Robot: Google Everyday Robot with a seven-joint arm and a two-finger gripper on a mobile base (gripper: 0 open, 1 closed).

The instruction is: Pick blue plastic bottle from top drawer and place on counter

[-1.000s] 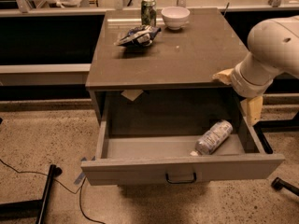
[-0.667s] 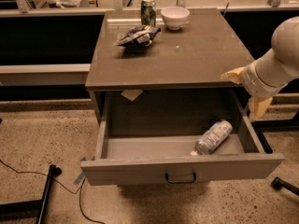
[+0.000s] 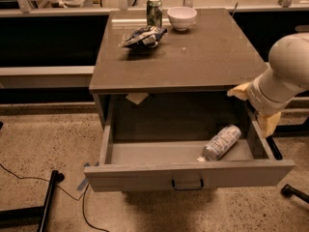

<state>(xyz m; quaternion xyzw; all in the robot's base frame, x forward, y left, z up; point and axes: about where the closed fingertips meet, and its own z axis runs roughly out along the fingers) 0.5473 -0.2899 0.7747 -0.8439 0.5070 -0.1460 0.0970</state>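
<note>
The blue plastic bottle point(image 3: 221, 142) lies on its side at the right of the open top drawer point(image 3: 188, 174), its cap pointing to the front. My gripper point(image 3: 254, 108) hangs at the drawer's right side, just below the counter's front right corner, above and to the right of the bottle. Its two tan fingertips point(image 3: 239, 92) show apart on either side of the white wrist, so it is open and empty. The counter point(image 3: 203, 57) is the grey-brown top of the cabinet.
On the counter's far part stand a green can point(image 3: 154, 12) and a white bowl point(image 3: 182, 18), with a crumpled chip bag point(image 3: 143, 36) in front of the can. A paper scrap point(image 3: 137, 98) hangs under the counter edge. Cables and a stand foot point(image 3: 46, 199) lie on the floor at left.
My arm has shifted a little to the right and lowered, bringing the gripper closer to the drawer's right side. The bottle and the drawer have not moved.
</note>
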